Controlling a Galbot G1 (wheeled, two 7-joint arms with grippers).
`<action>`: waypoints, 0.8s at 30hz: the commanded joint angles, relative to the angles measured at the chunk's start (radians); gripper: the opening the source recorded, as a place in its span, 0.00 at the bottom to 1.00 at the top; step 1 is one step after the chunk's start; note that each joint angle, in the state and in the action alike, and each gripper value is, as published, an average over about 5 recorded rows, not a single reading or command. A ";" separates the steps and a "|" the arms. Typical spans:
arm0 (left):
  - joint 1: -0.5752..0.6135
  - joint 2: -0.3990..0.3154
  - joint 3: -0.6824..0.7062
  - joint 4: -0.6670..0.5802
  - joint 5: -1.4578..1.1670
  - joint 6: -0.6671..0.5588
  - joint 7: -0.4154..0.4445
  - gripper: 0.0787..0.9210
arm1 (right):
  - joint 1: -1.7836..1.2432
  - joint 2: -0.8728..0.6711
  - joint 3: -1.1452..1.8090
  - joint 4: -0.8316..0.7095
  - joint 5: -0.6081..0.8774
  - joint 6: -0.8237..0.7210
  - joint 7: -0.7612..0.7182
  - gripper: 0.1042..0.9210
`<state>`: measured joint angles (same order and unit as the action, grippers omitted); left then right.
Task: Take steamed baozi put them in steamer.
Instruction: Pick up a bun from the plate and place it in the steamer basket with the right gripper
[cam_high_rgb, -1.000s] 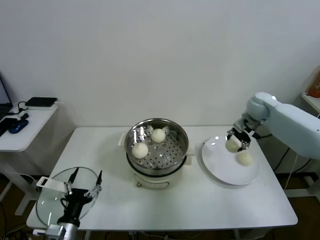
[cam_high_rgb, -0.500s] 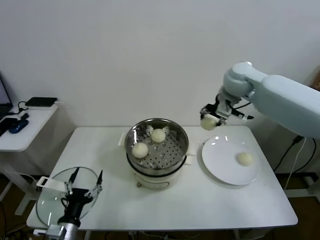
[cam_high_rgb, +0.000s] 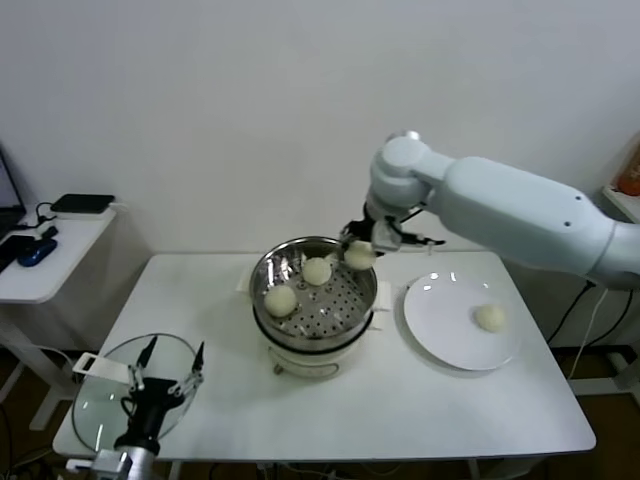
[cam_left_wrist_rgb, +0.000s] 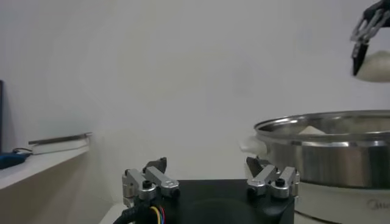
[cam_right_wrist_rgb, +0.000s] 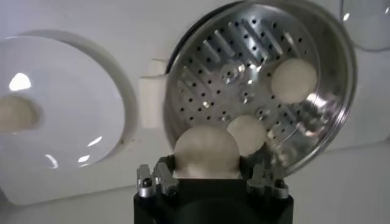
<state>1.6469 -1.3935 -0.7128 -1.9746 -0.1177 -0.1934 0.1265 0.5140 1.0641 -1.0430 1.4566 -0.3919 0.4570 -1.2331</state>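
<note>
My right gripper (cam_high_rgb: 360, 250) is shut on a cream-white baozi (cam_high_rgb: 359, 255) and holds it above the far right rim of the shiny steamer (cam_high_rgb: 362, 301). The held baozi fills the jaws in the right wrist view (cam_right_wrist_rgb: 206, 151). Two baozi (cam_high_rgb: 317, 270) (cam_high_rgb: 280, 300) lie on the perforated bottom; they also show in the right wrist view (cam_right_wrist_rgb: 294, 80) (cam_right_wrist_rgb: 246, 134). One baozi (cam_high_rgb: 490, 317) lies on the white plate (cam_high_rgb: 440, 330) at the right. My left gripper (cam_high_rgb: 165, 380) is open, parked low at the front left over the glass lid (cam_high_rgb: 105, 395).
A side table (cam_high_rgb: 50, 262) with a black box and cables stands at the left. The steamer's rim (cam_left_wrist_rgb: 323, 125) rises to the side of the left gripper in the left wrist view. A white wall runs behind the table.
My right gripper has lifted a baozi off the plate and carried it left, from over the plate to above the steamer's rim. The left arm has not moved.
</note>
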 joint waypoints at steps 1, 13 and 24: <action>-0.002 0.002 0.002 0.009 0.006 0.002 -0.001 0.88 | -0.080 0.167 -0.007 0.000 -0.036 -0.014 0.001 0.71; -0.009 0.003 0.008 0.016 0.010 0.009 -0.001 0.88 | -0.115 0.167 -0.042 -0.001 -0.054 -0.003 -0.001 0.72; -0.009 0.004 0.005 0.019 0.009 0.011 -0.001 0.88 | -0.132 0.156 -0.054 0.004 -0.073 0.029 -0.004 0.72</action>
<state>1.6393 -1.3895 -0.7068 -1.9540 -0.1090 -0.1848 0.1255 0.3964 1.2065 -1.0865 1.4578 -0.4526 0.4690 -1.2356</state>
